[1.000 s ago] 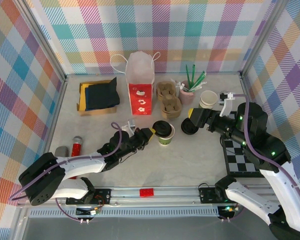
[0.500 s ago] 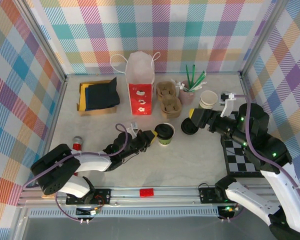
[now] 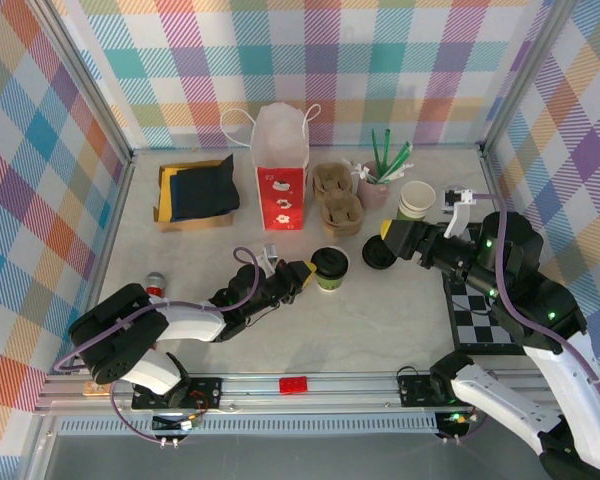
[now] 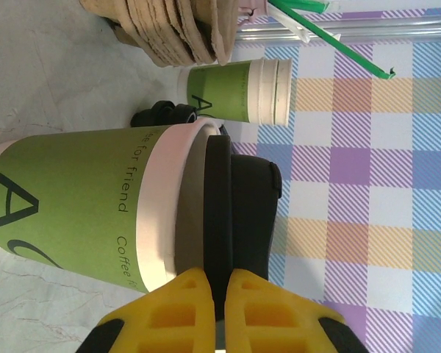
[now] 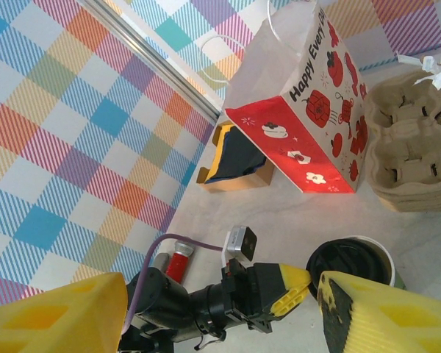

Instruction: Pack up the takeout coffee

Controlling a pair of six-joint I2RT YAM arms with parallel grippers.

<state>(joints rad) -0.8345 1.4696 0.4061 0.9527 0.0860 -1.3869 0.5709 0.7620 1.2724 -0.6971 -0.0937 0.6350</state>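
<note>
White-shelled, black-jointed arms carry purple cables, with a yellow-fingered left end effector (image 3: 304,270) and right end effector (image 3: 384,238)

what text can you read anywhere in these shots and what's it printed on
"Happy Every D", cut off at the frame edge: side of the white and red paper bag.
"A", "for friend", "Coffee": wall of the green takeout coffee cup; the line after "Coffee" is hidden.
"A", partly seen: second green cup behind it.
Black lid: no text visible.
Bag print in the top view: too small to read.
</note>
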